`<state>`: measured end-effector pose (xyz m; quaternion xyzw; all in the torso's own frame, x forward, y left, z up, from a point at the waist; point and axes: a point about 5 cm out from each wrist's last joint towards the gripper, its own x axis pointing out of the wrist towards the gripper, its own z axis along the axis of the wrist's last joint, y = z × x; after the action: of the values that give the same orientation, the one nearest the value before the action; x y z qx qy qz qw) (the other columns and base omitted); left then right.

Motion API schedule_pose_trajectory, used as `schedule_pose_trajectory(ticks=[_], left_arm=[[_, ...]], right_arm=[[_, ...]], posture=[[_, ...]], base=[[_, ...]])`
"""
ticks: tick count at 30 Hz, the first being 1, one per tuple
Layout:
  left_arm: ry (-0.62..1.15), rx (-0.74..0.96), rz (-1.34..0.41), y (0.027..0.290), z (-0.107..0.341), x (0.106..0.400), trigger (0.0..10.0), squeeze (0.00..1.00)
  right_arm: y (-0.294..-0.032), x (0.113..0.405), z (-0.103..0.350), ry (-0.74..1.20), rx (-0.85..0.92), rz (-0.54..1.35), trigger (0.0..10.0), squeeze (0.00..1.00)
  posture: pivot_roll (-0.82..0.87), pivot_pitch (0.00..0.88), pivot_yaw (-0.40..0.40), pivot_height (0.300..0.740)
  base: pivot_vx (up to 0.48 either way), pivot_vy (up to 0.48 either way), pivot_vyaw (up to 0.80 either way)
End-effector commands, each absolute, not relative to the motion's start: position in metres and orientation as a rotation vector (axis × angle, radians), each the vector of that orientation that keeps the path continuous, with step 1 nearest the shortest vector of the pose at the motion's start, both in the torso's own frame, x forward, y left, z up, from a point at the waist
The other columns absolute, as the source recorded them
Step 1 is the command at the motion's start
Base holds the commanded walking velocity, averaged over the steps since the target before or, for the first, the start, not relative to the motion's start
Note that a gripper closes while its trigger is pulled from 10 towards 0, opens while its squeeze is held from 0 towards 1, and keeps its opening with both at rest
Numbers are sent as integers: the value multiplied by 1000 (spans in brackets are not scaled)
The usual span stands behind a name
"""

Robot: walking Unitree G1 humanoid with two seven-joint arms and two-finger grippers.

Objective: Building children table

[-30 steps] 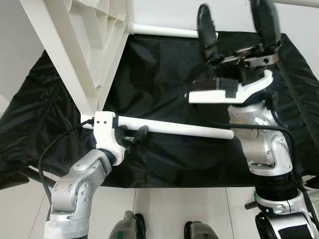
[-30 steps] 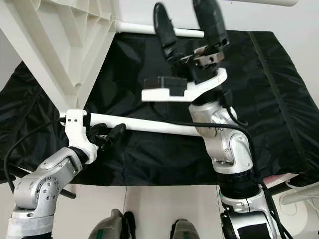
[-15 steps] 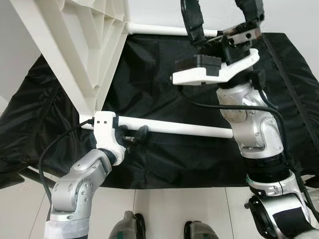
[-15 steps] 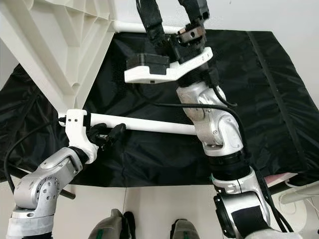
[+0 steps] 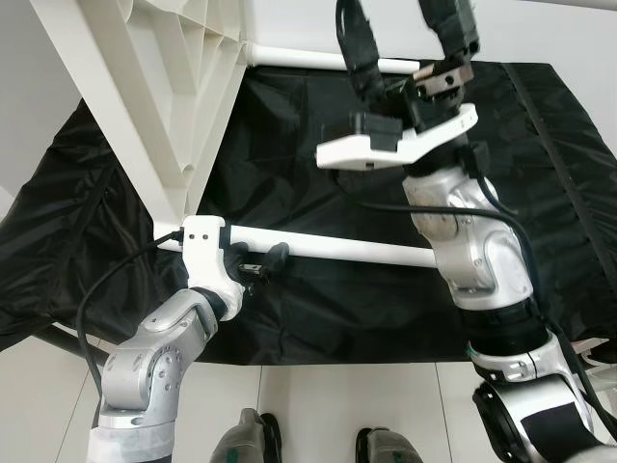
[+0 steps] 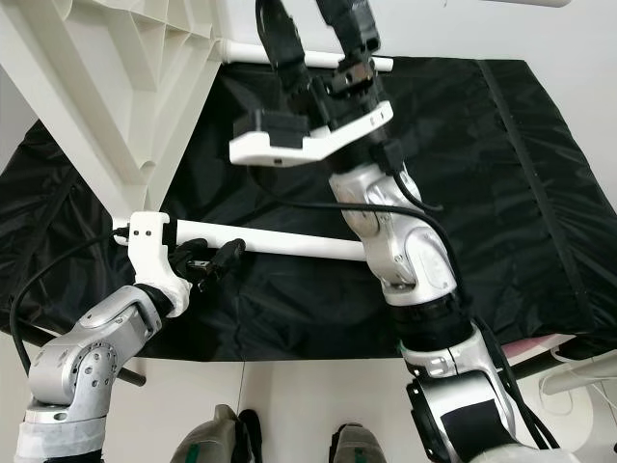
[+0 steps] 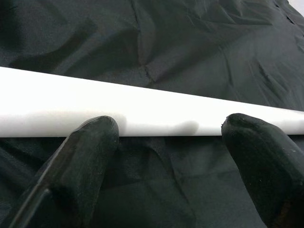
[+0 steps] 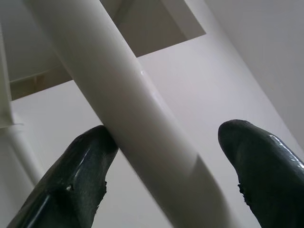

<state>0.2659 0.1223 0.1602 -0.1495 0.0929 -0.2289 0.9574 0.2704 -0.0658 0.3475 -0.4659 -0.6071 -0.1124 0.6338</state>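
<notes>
- Lying across the black cloth [image 5: 318, 289], a white table leg [image 5: 337, 249] is seen just beside the left gripper [image 7: 175, 137], whose spread fingers are released.
- A second white tube [image 8: 128, 118] is shown between the raised right gripper [image 5: 400, 39]'s parted fingers, one touching it, beside the white tabletop frame [image 5: 154, 87].

A crumpled black cloth [image 5: 318, 174] is spread over the work surface, creased all over and catching dull highlights, with a stitched seam running along its right side and its near edge hanging just above a pale tiled floor [image 5: 318, 395] crossed by thin grout lines. At the bottom edge of the floor sit the toes of two grey-green shoes [image 5: 246, 439], side by side and a little apart. Beyond the cloth's far edge stands a plain light wall [image 6: 521, 34], and at the lower right a pink strip [image 6: 540, 345] peeks out from under the cloth.
</notes>
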Motion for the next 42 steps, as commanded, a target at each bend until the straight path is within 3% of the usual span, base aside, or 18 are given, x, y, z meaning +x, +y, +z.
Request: schedule_pose_trajectory(ticks=[1, 6, 11, 12, 13, 14, 23, 26, 31, 35, 39, 42], left_arm=[[196, -305, -462, 124, 158, 266, 10000, 0], [200, -303, -460, 124, 157, 265, 10000, 0], [207, -305, -467, 123, 156, 263, 10000, 0], [208, -307, -469, 123, 155, 263, 10000, 0], [208, -307, -469, 123, 155, 263, 10000, 0], [211, -311, -472, 122, 155, 263, 10000, 0], [240, -391, -500, 117, 153, 258, 10000, 0], [259, -489, -489, 118, 155, 254, 10000, 0], [245, -625, -367, 125, 162, 260, 10000, 0], [240, -630, -335, 126, 163, 263, 10000, 0], [242, -657, -147, 144, 158, 281, 10000, 0], [249, -668, -148, 144, 157, 284, 10000, 0]], right_arm=[[-61, 269, 348, -1404, -1063, -262, 10000, 0], [-56, 267, 358, -1391, -1015, -283, 10000, 0], [-49, 276, 359, -1259, -1076, -199, 10000, 0], [-48, 279, 359, -1217, -1109, -170, 7490, 0], [-48, 279, 359, -1217, -1109, -170, 7490, 0], [-48, 282, 358, -1171, -1141, -151, 0, 0], [-53, 289, 355, -1058, -1196, -146, 0, 0], [-62, 288, 356, -1016, -1167, -174, 0, 0], [-74, 285, 360, -966, -1093, -209, 0, 0], [-75, 285, 360, -963, -1080, -212, 0, 0], [-81, 276, 373, -984, -998, -261, 0, 0], [-82, 275, 374, -985, -995, -264, 0, 0]], posture=[[-20, 132, 91, 740], [-21, 133, 94, 740], [-29, 135, 101, 740], [-29, 135, 101, 740], [-29, 135, 101, 740], [-34, 136, 103, 740], [-51, 150, 103, 740], [-59, 161, 97, 740], [-57, 168, 92, 740], [-57, 168, 92, 740], [-62, 176, 90, 740], [-62, 176, 90, 740]], base=[[0, 0, 0], [0, 0, 0], [0, 0, 0], [0, 0, 0], [0, 0, 0], [0, 0, 0], [0, 0, 0], [0, 0, 0], [0, 0, 0], [0, 0, 0], [0, 0, 0], [0, 0, 0]])
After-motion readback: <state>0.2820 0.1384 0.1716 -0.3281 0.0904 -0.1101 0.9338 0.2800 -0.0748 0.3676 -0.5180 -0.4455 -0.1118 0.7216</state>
